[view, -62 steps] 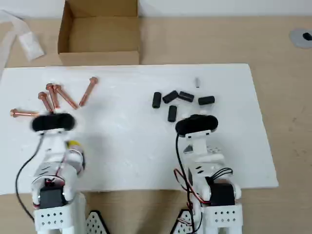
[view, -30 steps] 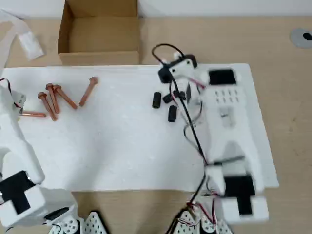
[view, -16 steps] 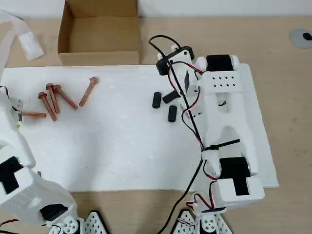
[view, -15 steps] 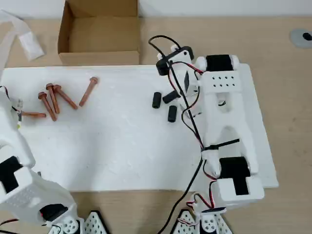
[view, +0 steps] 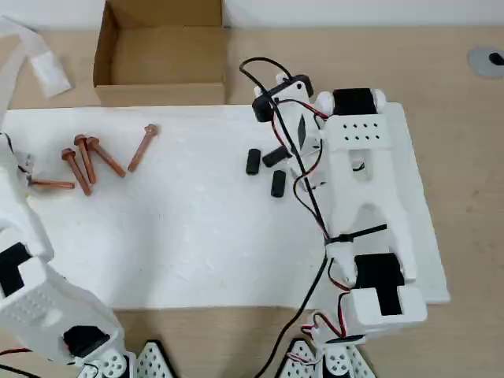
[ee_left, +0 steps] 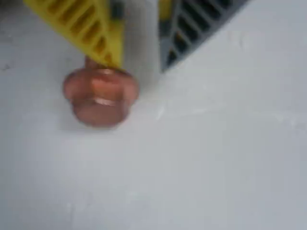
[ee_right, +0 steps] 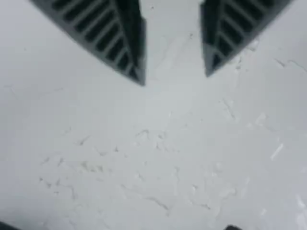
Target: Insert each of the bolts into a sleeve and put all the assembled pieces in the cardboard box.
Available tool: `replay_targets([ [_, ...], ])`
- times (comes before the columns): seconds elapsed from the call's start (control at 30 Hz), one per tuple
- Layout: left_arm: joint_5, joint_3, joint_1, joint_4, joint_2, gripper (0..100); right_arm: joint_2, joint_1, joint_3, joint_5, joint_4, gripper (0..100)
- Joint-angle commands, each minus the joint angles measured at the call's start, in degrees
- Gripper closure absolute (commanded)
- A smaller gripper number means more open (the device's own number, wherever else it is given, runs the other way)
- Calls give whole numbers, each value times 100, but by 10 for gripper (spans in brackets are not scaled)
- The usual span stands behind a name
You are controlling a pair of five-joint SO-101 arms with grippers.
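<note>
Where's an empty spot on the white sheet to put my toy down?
The biggest bare patch is the middle of the white sheet, between the bolts and the right arm. The cardboard box is bare inside too. It's crowded around the sleeves by that arm.

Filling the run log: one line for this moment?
left hand: open, by bolt | right hand: open, over white sheet | sleeves: loose

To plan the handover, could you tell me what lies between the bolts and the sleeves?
In the high view, bare white sheet lies between the bolts and the sleeves.
</note>
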Motion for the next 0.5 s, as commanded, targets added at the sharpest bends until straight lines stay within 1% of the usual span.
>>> replay_targets([
  [0.0,18,-457,211,-35,-4,861,4,-92,-268,44,9,886],
  [0.07,18,-457,246,-35,31,843,4,-92,-268,44,0,886],
  [0.3,26,-501,308,-79,374,841,4,-92,-268,53,-9,886],
  [0.47,0,-879,545,88,892,840,4,-92,-268,53,9,886],
])
